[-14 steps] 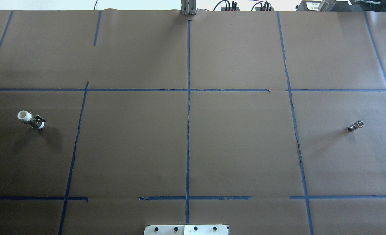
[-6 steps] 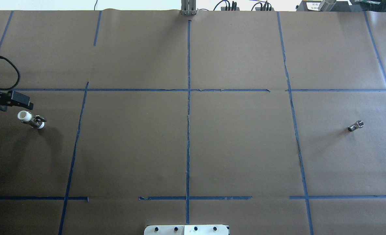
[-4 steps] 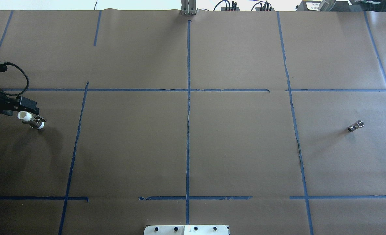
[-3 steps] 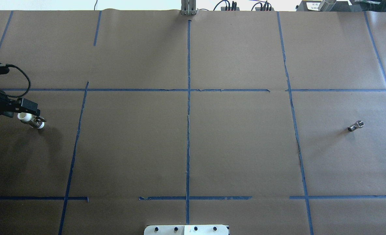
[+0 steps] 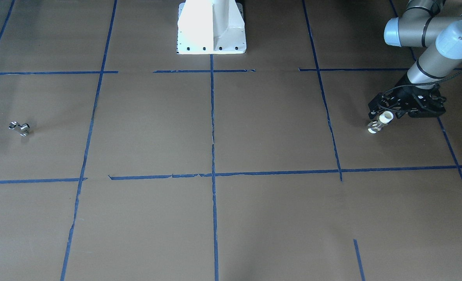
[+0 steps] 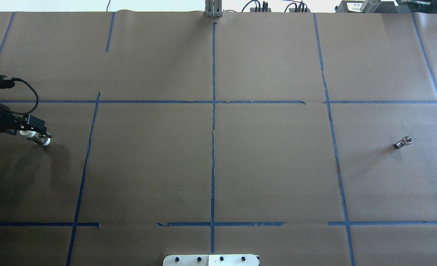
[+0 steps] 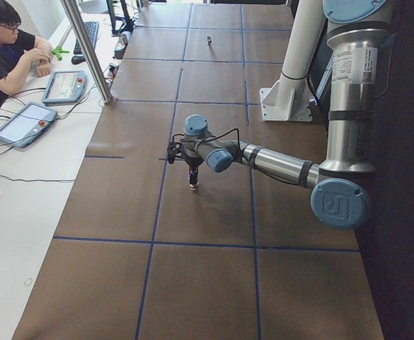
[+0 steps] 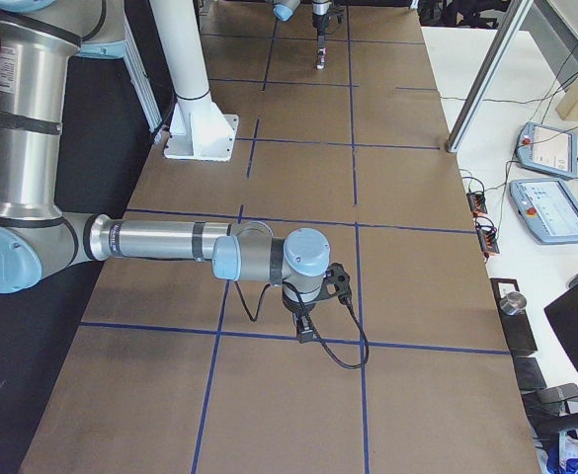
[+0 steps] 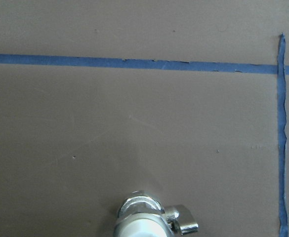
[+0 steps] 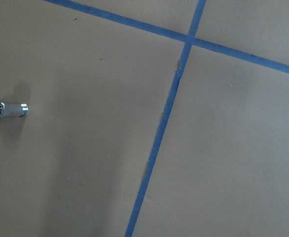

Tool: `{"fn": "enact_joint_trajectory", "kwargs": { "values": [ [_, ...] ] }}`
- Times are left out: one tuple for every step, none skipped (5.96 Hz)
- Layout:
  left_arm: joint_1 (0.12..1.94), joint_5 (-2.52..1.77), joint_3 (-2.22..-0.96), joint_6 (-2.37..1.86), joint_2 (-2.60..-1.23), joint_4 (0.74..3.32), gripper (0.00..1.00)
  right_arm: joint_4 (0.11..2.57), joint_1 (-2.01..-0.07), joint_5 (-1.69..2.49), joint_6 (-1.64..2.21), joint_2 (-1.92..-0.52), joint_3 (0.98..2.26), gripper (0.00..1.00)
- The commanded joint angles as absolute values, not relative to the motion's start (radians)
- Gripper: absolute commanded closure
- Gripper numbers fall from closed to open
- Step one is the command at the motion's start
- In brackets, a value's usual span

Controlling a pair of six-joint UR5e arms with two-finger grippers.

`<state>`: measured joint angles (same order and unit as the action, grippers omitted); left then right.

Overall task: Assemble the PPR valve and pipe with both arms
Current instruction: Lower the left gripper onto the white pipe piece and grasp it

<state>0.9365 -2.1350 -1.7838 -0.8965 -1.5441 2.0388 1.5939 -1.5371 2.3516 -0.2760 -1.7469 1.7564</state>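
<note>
The PPR valve [image 6: 38,137], white with a metal collar, stands upright on the brown paper at the table's far left; it also shows in the front view [image 5: 376,124] and at the bottom edge of the left wrist view [image 9: 143,219]. My left gripper [image 6: 29,129] hangs open just over the valve's white end, fingers either side [image 5: 387,112]. The small silver pipe [image 6: 402,142] stands upright alone at the far right [image 5: 19,128] and shows in the right wrist view [image 10: 6,109]. My right gripper [image 8: 306,324] shows only in the exterior right view, low over the table; I cannot tell whether it is open.
The white pedestal [image 5: 211,27] stands at the robot's edge of the table. Blue tape lines [image 6: 213,122] cross the brown paper. An operator [image 7: 1,49] sits beside the table with teach pendants [image 7: 23,122]. A metal post [image 7: 86,49] stands at that edge.
My left arm came in from the left edge and moved down onto the valve's white end. The valve and the pipe have not moved.
</note>
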Motion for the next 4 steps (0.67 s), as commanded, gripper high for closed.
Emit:
{"fn": "enact_joint_trajectory", "kwargs": {
  "values": [
    [0.936, -2.134, -1.776, -0.896, -1.543, 2.037, 0.45, 1.594, -1.537, 2.352, -0.276, -1.747, 1.756, 0.00],
    [0.936, -2.135, -1.776, -0.894, -1.543, 2.037, 0.85, 1.594, -1.537, 2.352, -0.276, -1.747, 1.756, 0.00],
    [0.936, -2.134, -1.776, -0.894, -1.542, 2.037, 0.96, 1.594, -1.537, 2.352, -0.276, -1.747, 1.756, 0.00],
    [0.937, -2.135, -1.779, -0.894, -1.542, 2.037, 1.00, 1.594, -1.537, 2.352, -0.276, -1.749, 1.756, 0.00]
  ]
}}
